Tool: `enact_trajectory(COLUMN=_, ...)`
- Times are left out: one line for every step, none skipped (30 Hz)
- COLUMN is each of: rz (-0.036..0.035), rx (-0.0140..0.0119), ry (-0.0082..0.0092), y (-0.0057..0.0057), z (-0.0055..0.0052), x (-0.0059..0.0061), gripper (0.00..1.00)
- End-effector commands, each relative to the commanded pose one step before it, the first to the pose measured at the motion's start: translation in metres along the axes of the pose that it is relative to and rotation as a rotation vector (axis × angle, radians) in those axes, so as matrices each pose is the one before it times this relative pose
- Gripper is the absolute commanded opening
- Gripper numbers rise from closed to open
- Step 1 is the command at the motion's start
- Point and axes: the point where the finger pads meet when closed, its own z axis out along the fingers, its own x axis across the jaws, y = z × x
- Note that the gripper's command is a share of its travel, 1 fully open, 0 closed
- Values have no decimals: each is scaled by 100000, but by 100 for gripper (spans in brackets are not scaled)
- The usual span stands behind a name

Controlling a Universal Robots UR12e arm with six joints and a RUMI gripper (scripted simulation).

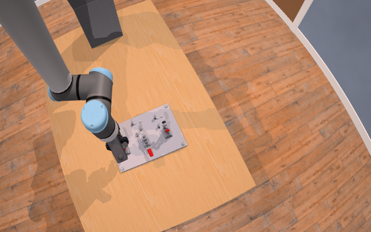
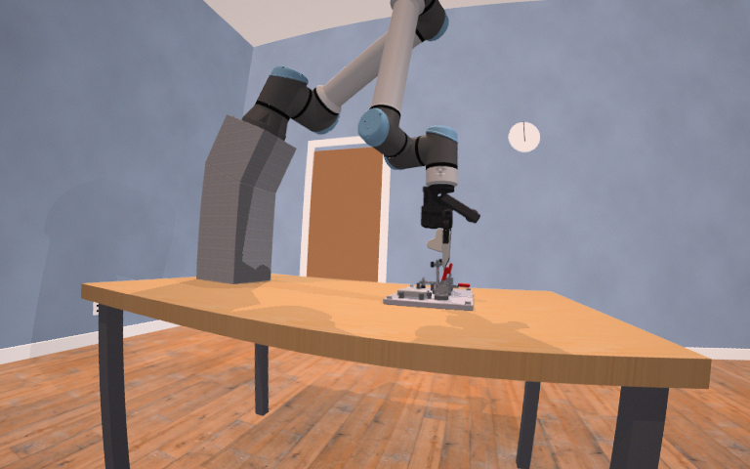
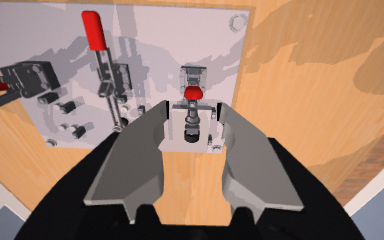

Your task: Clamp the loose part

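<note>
The grey fixture plate (image 1: 151, 137) lies on the wooden table and carries three clamps with red handles. In the wrist view a pale square part (image 3: 192, 131) sits in the nest at the plate's near right edge. That nest's clamp stands over the part with its red handle (image 3: 193, 92) pointing up at the camera. My gripper (image 3: 193, 103) hangs straight above this nest, a little above the handle in the exterior view (image 2: 444, 257). The fingers stand partly apart with nothing between them. The wrist hides this nest in the top view (image 1: 122, 149).
The middle clamp's red handle (image 3: 94, 30) lies flat towards the plate's far edge. The third clamp (image 3: 27, 80) is at the left. Small pads and pins (image 3: 70, 117) stand in the empty nests. The arm's grey pedestal (image 1: 95, 21) stands at the far end of the table.
</note>
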Motion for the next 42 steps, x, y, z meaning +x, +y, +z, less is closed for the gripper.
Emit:
enact_trajectory(rz=-16, rx=115, ry=32, y=-69, z=79, x=9, gripper=28)
enact_trajectory(rz=0, rx=0, ry=0, y=0, z=0, x=0, gripper=28)
enact_trajectory(rz=0, rx=0, ry=0, y=0, z=0, x=0, gripper=28)
enact_trajectory(rz=0, rx=0, ry=0, y=0, z=0, x=0, gripper=28)
enact_trajectory(rz=0, rx=0, ry=0, y=0, z=0, x=0, gripper=28)
enact_trajectory(rz=0, rx=0, ry=0, y=0, z=0, x=0, gripper=28)
enact_trajectory(rz=0, rx=0, ry=0, y=0, z=0, x=0, gripper=28)
enact_trajectory(rz=0, rx=0, ry=0, y=0, z=0, x=0, gripper=28)
enact_trajectory(rz=0, rx=0, ry=0, y=0, z=0, x=0, gripper=28)
enact_trajectory(rz=0, rx=0, ry=0, y=0, z=0, x=0, gripper=28)
enact_trajectory(rz=0, rx=0, ry=0, y=0, z=0, x=0, gripper=28)
enact_trajectory(rz=0, rx=0, ry=0, y=0, z=0, x=0, gripper=28)
enact_trajectory(rz=0, rx=0, ry=0, y=0, z=0, x=0, gripper=28)
enact_trajectory(rz=0, rx=0, ry=0, y=0, z=0, x=0, gripper=28)
enact_trajectory(rz=0, rx=0, ry=0, y=0, z=0, x=0, gripper=28)
enact_trajectory(rz=0, rx=0, ry=0, y=0, z=0, x=0, gripper=28)
enact_trajectory(rz=1, rx=0, ry=0, y=0, z=0, x=0, gripper=28)
enact_trajectory(rz=0, rx=0, ry=0, y=0, z=0, x=0, gripper=28)
enact_trajectory(rz=0, rx=0, ry=0, y=0, z=0, x=0, gripper=28)
enact_trajectory(rz=1, rx=0, ry=0, y=0, z=0, x=0, gripper=28)
enact_trajectory(rz=1, rx=0, ry=0, y=0, z=0, x=0, gripper=28)
enact_trajectory(rz=1, rx=0, ry=0, y=0, z=0, x=0, gripper=28)
enact_trajectory(rz=1, rx=0, ry=0, y=0, z=0, x=0, gripper=28)
enact_trajectory(rz=0, rx=0, ry=0, y=0, z=0, x=0, gripper=28)
enact_trajectory(rz=0, rx=0, ry=0, y=0, z=0, x=0, gripper=28)
enact_trajectory(rz=0, rx=0, ry=0, y=0, z=2, x=0, gripper=28)
enact_trajectory(rz=0, rx=0, ry=0, y=0, z=16, x=0, gripper=28)
enact_trajectory(rz=0, rx=0, ry=0, y=-1, z=39, x=0, gripper=28)
enact_trajectory(rz=0, rx=0, ry=0, y=-1, z=69, x=0, gripper=28)
enact_trajectory(rz=0, rx=0, ry=0, y=-2, z=103, x=0, gripper=28)
enact_trajectory(rz=0, rx=0, ry=0, y=-2, z=139, x=0, gripper=28)
enact_trajectory(rz=0, rx=0, ry=0, y=-3, z=173, x=0, gripper=28)
enact_trajectory(rz=0, rx=0, ry=0, y=-4, z=206, x=0, gripper=28)
enact_trajectory(rz=0, rx=0, ry=0, y=-4, z=233, x=0, gripper=28)
enact_trajectory(rz=0, rx=0, ry=0, y=0, z=0, x=0, gripper=28)
enact_trajectory(rz=0, rx=0, ry=0, y=0, z=0, x=0, gripper=28)
enact_trajectory(rz=0, rx=0, ry=0, y=-5, z=255, x=1, gripper=28)
enact_trajectory(rz=0, rx=0, ry=0, y=-4, z=271, x=0, gripper=28)
enact_trajectory(rz=0, rx=0, ry=0, y=-3, z=279, x=0, gripper=28)
enact_trajectory(rz=0, rx=0, ry=0, y=-5, z=280, x=1, gripper=28)
enact_trajectory(rz=0, rx=0, ry=0, y=-5, z=273, x=1, gripper=28)
enact_trajectory(rz=0, rx=0, ry=0, y=-5, z=258, x=1, gripper=28)
